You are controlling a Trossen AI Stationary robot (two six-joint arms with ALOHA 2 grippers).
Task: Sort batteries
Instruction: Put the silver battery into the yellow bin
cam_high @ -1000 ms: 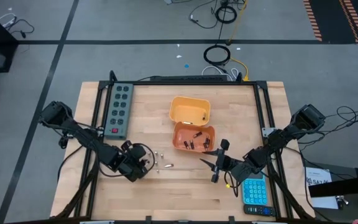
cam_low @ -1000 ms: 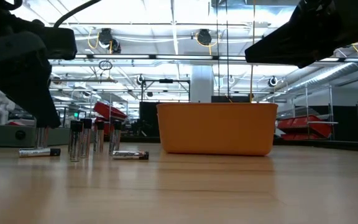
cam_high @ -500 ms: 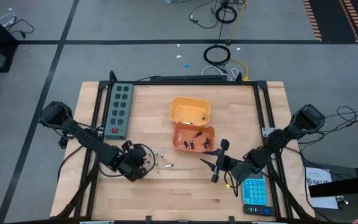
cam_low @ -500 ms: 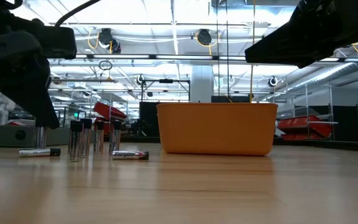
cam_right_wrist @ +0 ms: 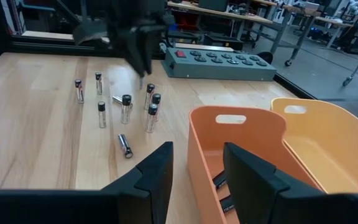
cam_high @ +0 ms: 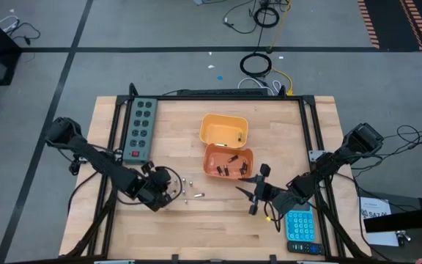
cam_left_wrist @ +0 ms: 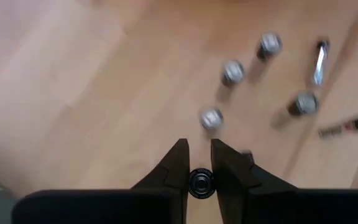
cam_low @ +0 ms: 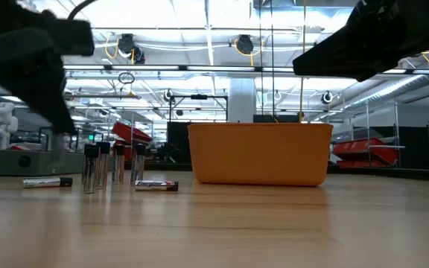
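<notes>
The left end effector (cam_left_wrist: pixel 196 163) has lifted from the counter (cam_high: pixel 218 227), clamped on one battery (cam_left_wrist: pixel 201 182). It has drifted slightly left, off the standing batteries (cam_low: pixel 103 164).

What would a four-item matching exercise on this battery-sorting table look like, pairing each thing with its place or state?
Column 1:
1 left pincer
2 right pincer
3 power strip
4 blue calculator

Column 2:
A along the table's left edge
B open, beside the darker orange bin
C shut on a battery
D under the right arm, near the table's right corner

Pairs: 1-C, 2-B, 3-A, 4-D
</notes>
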